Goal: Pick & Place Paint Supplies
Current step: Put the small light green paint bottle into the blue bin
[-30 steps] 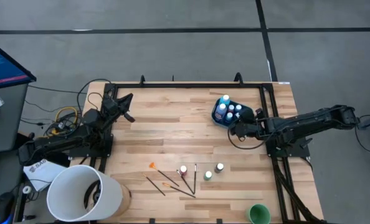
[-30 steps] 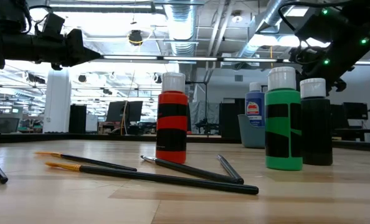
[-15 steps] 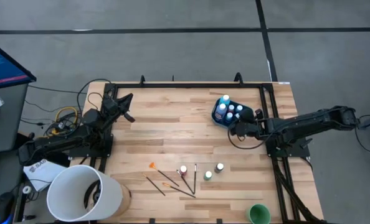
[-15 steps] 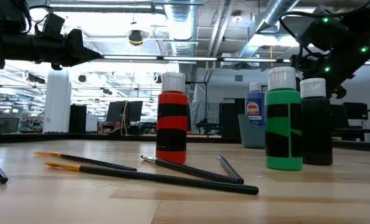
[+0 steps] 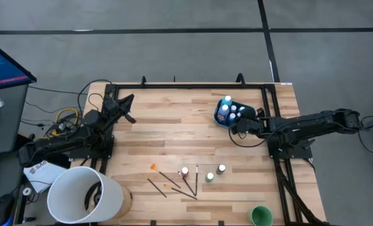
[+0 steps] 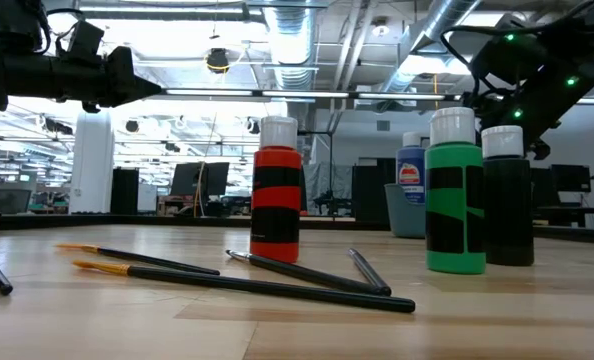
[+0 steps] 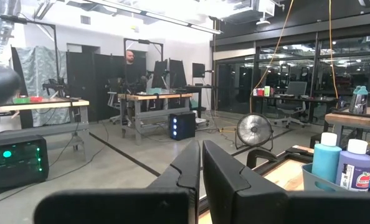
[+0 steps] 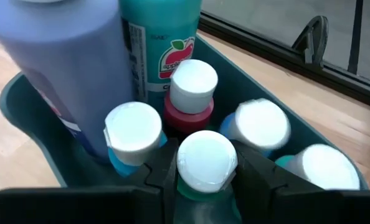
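My right gripper (image 5: 238, 123) hangs over the near side of the teal tub (image 5: 227, 115), which sits at the table's far right. It is shut on a white-capped green paint bottle (image 8: 206, 163) down among other small white-capped bottles. A tall blue bottle (image 8: 54, 56) and a tall teal one (image 8: 163, 37) also stand in the tub. A red (image 6: 276, 195), a green (image 6: 454, 200) and a dark bottle (image 6: 507, 205) stand on the near middle of the table beside several brushes (image 5: 174, 182). My left gripper (image 5: 129, 100) waits, shut, in the air at the far left. My right gripper pinches the green bottle by its white cap (image 8: 206, 158), one finger (image 8: 162, 177) on each side. The fingers come from above, slanting from the table's right. The bottle stands upright inside the tub among the other bottles; what its base rests on is hidden.
A big white bucket (image 5: 84, 194) stands at the table's near left corner and a small green cup (image 5: 260, 216) at the near right edge. The black frame rail (image 5: 193, 83) runs along the far edge. Bare wood (image 5: 167, 132) lies between the tub and the left arm.
My right gripper has moved down a little, lower into the tub, staying shut on the bottle. The bottles and brushes on the table have kept still.
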You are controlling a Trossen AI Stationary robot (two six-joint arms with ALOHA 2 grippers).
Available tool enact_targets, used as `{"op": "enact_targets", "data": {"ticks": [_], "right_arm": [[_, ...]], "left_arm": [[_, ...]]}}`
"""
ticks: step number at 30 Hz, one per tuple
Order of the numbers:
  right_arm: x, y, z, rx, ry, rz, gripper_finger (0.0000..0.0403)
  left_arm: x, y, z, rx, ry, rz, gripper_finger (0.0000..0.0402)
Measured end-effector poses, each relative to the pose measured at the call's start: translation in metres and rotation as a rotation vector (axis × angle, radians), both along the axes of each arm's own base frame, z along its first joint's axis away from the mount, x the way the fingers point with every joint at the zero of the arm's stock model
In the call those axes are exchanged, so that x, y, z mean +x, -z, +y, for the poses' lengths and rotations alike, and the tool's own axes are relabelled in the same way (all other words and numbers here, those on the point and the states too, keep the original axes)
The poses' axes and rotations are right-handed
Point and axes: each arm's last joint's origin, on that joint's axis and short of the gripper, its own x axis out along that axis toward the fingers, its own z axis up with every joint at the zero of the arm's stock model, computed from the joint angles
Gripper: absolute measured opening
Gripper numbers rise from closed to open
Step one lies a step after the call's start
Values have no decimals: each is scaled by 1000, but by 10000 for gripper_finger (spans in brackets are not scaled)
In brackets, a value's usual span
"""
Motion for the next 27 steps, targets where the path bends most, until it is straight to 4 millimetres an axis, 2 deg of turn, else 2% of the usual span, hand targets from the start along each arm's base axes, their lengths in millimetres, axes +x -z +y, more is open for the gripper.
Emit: {"op": "enact_targets", "data": {"ticks": [3,9,19,27], "right_arm": [[0,0,-1,2,6,-6,117],[1,-1,-1,3,6,-14,161],[2,-1,-1,7,-23,-7,169],[4,-10,-1,-13,-54,-6,204]], "left_arm": [[0,0,0,0,0,0,8],[0,0,0,0,0,0,8],[0,0,0,0,1,-1,8],[0,0,0,0,0,0,8]]}}
